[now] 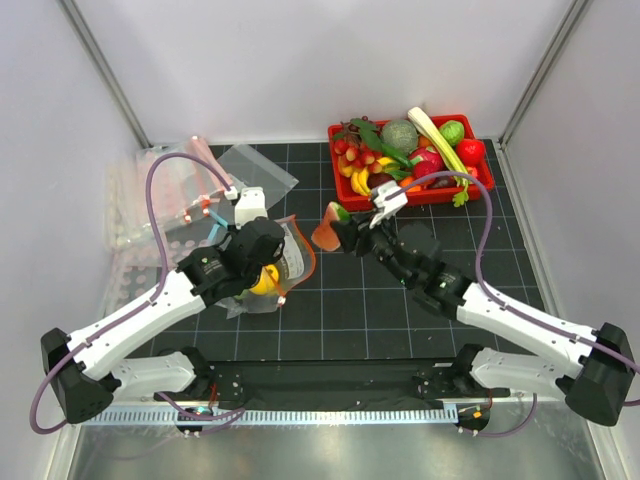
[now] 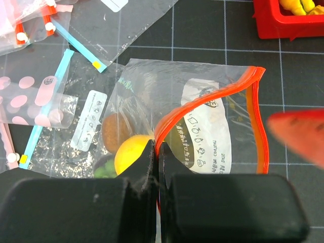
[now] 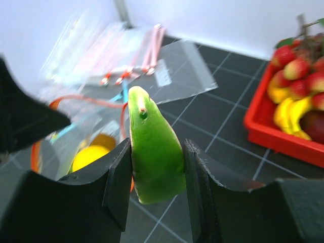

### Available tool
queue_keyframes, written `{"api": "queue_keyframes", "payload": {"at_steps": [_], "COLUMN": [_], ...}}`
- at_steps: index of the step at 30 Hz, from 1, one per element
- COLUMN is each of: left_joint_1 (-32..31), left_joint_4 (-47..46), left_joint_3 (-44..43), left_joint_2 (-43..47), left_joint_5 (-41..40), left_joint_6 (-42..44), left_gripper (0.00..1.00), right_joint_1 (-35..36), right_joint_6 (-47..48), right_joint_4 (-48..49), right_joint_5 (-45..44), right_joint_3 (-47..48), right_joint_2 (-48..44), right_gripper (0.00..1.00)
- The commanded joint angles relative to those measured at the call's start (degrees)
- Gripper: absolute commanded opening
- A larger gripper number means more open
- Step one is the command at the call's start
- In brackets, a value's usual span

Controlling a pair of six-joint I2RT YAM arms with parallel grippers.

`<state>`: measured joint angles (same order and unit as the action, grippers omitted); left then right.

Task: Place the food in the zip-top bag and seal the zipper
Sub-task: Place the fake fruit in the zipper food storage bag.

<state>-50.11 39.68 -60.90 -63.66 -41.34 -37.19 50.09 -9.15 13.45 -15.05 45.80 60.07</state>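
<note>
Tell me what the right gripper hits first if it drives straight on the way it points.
Probably the open mouth of the zip-top bag, rimmed by the zipper; the watermelon wedge in the right gripper would arrive first, the yellow fruit lying beyond. Depth is unclear.

White arms point(image 1: 130, 322) with black joints, purple cables point(image 1: 149, 200), black jaws.

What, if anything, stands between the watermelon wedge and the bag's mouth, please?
Nothing visible does. The right gripper holds the wedge just beside the bag, with only bare mat between it and the zipper. The left gripper pinches that strip, so the mouth gapes; the yellow fruit inside lies well back.
</note>
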Motion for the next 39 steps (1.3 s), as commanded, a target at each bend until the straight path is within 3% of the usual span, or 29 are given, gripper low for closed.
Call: {"api": "queue_keyframes", "payload": {"at_steps": [1, 7, 15, 26, 39], "left_joint_1": [0.10, 0.10, 0.10, 0.10, 0.19], "left_joint_4": [-1.45, -1.45, -1.36, -3.03, -8.30], "left_joint_3": [-0.45, -0.36, -0.53, 0.08, 2.28], "left_joint_2": [0.64, 0.91, 0.46, 1.08, 6.17], "left_joint_5": [-0.41, -0.41, -0.41, 3.28, 15.23], "left_joint_6": [-0.08, -0.08, -0.08, 0.27, 1.15], "left_gripper": [0.00, 0.00, 0.00, 0.00, 0.01], "right_joint_1": [2.73, 6.25, 9.33, 10.12, 11.70], "right_joint_6": [1.32, 4.21, 8.88, 8.80, 11.08], "right_joint_4": [9.82, 16.24, 14.49, 21.52, 53.75], "right_joint_5": [5.11, 7.58, 0.28, 6.00, 3.63], "right_joint_3": [-2.20, -5.63, -6.51, -9.41, -17.23], "right_joint_2": [-0.22, -2.76, -5.93, -5.15, 10.58], "right_gripper": [0.01, 0.01, 0.01, 0.01, 0.01]}}
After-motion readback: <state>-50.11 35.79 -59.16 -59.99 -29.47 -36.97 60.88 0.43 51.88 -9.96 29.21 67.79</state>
